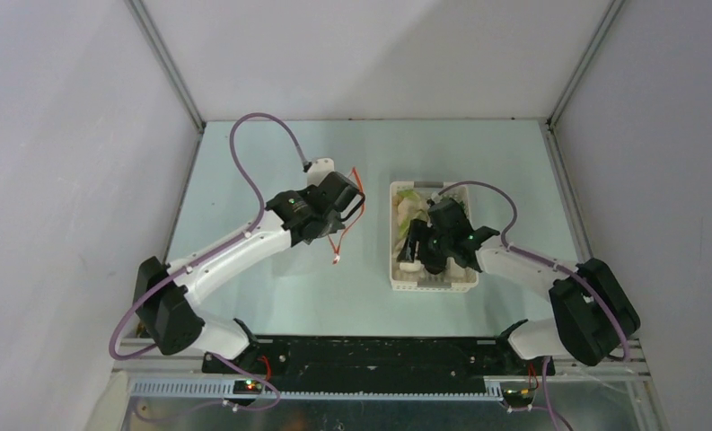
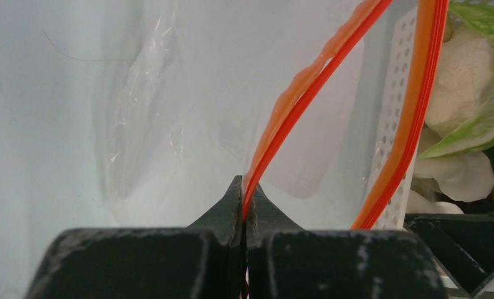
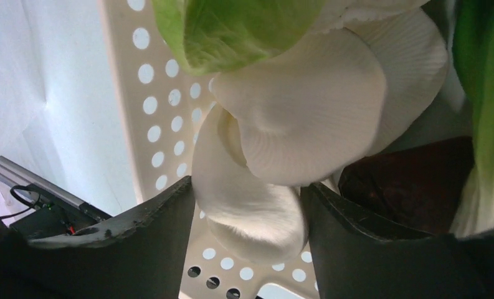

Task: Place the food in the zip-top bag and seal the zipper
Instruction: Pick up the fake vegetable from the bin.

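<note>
Pale green tabletop (image 1: 244, 162), enclosed by plain white walls, carries the whole workspace.

Right gripper (image 3: 247, 187): jaws stand moderately wide, both inner faces against the flanks of a pale white, smooth, mushroom-shaped toy lump (image 3: 250, 218), low centre of the right wrist view. The lump lies in the white perforated plastic basket (image 3: 151, 99), right of centre in the overhead view. A green-leaved, white-stemmed toy bok choy (image 3: 232, 31) sits at the upper edge, and a small dark brown ball (image 3: 412, 187) lies at the right, just beside the right-hand finger.

Left gripper (image 2: 244, 187): jaws fully closed, pinching the thin red-orange zipper strip (image 2: 294, 99) of the clear, crinkly zip-top bag (image 2: 169, 124), held left of the basket. A second run of strip crosses the upper right of the left wrist view, apart from the pinched one, so the mouth is judged to stand open.

Handling, as judged: the lump is light, rounded and slick. Grip it across the narrow lower lobe and expect it to slip out under an off-centre squeeze. The bag film is limp and slippery; the zipper strip is its stiffest part and the correct hold point. All food in view lies in the basket, so filling is judged barely begun
</note>
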`<act>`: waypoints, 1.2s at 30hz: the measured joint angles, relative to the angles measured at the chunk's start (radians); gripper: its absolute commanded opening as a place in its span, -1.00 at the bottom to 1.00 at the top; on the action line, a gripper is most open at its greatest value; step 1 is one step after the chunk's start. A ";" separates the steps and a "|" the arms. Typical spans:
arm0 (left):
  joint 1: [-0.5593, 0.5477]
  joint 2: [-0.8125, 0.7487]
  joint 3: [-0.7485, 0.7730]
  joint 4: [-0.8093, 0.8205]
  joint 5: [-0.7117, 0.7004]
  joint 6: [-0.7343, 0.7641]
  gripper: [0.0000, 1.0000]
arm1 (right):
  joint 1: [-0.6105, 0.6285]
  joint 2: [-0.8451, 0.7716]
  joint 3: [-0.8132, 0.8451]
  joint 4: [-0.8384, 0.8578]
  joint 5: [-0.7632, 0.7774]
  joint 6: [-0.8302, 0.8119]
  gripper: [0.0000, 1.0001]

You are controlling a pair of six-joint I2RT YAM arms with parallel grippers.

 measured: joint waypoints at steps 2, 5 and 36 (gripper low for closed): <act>0.000 0.000 0.000 0.003 0.003 0.000 -1.00 | 0.007 0.019 0.000 0.014 -0.001 0.003 -0.09; 0.000 -0.001 0.000 0.004 0.007 0.000 -1.00 | 0.014 0.028 0.000 0.028 -0.005 0.004 -0.39; 0.000 -0.006 -0.002 0.019 0.036 -0.006 -1.00 | -0.102 -0.611 0.020 -0.138 -0.037 -0.079 -0.83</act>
